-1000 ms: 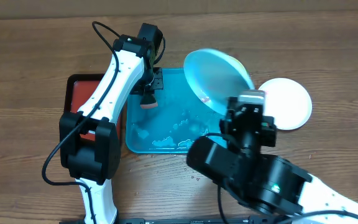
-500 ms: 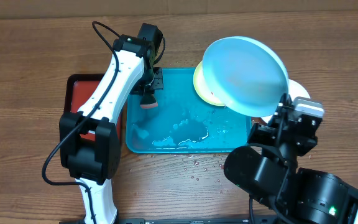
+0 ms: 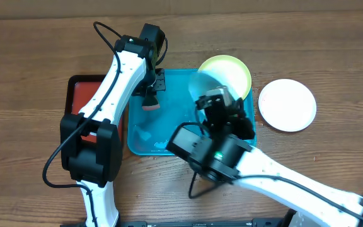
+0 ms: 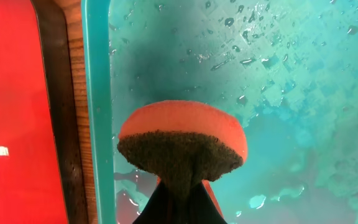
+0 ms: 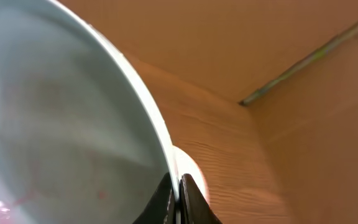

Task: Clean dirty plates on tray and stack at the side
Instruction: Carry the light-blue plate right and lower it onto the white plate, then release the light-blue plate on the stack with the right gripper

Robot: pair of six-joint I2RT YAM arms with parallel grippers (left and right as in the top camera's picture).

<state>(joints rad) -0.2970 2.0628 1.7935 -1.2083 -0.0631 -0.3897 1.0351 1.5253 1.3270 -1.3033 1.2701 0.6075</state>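
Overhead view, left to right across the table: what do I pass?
Red tray → sponge in the left fingers, over the turquoise tray's left end → yellow-green plate at that tray's far right → white plate on the table. The pale plate in the right fingers overlaps the yellow-green one, so I skip it.

Surface: a brown wood-grain surface [image 3: 43,57] is carrying two trays and one plate.
Turquoise tray: the turquoise tray [image 3: 176,94] is lying near the middle, its floor wet.
Red tray: the red tray [image 3: 84,94] is sitting just beside it, a narrow strip of wood showing between them.
White plate: the white plate [image 3: 287,104] is resting alone on the opposite side, apart from the turquoise tray.
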